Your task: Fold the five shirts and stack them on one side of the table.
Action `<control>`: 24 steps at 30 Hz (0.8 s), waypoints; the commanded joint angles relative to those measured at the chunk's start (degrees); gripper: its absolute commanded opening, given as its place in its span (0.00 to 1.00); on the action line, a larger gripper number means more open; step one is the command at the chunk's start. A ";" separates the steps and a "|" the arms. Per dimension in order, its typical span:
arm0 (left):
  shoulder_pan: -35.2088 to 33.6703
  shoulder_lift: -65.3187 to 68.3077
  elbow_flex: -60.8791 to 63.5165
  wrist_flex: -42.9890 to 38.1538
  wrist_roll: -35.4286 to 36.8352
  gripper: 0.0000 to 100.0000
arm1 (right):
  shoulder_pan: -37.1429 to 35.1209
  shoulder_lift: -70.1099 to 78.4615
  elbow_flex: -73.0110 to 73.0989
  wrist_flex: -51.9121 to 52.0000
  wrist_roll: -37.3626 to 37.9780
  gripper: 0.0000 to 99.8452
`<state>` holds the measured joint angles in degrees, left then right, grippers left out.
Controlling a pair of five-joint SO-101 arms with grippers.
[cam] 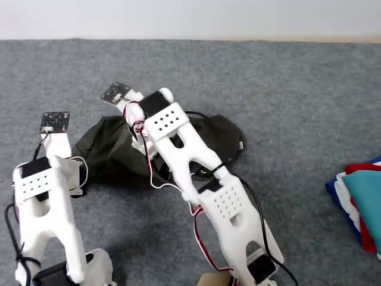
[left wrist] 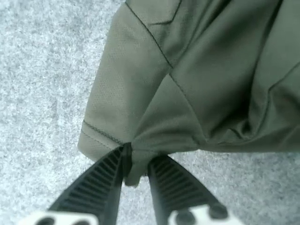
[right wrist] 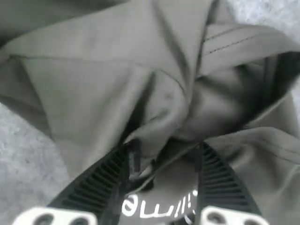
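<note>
Shirt (cam: 110, 149) olive, crumpled, middle of table (cam: 286, 89), long axis running side to side. Left arm (cam: 44, 202) low at its edge, jaws clamped on hem. Right arm (cam: 190, 161) stretched over middle, jaws spread round bunched cloth.

Matt olive cloth shirt (left wrist: 201, 79), rough grey carpeted table (left wrist: 42, 70), ribbed black plastic left pincer (left wrist: 139, 161)

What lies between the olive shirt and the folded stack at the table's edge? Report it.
Nothing: in the high view, only bare grey table separates the olive shirt from the folded stack.
</note>
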<state>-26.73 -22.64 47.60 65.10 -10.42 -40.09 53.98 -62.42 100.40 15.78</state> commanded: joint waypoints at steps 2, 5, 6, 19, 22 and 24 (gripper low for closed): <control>-0.53 -2.02 -0.31 -0.79 0.62 0.00 | 0.66 2.77 -6.15 1.19 0.35 0.20; -0.53 -1.93 -0.22 -0.79 0.62 0.00 | 0.48 5.05 -8.53 1.19 0.35 0.20; -0.44 -1.76 -0.22 -0.79 0.62 0.00 | 0.40 5.58 -9.23 1.19 0.35 0.19; -0.18 -2.11 -12.00 5.80 0.97 0.00 | 4.18 0.48 -20.48 2.07 4.66 0.01; -0.09 -2.02 -21.76 10.29 3.16 0.00 | 5.85 -4.18 -20.40 2.07 6.33 0.01; 1.32 -2.02 -27.65 13.54 3.43 0.00 | 7.25 -7.52 -20.22 2.07 7.30 0.01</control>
<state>-26.73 -22.64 29.58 74.42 -8.04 -35.16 54.77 -79.82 100.48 21.23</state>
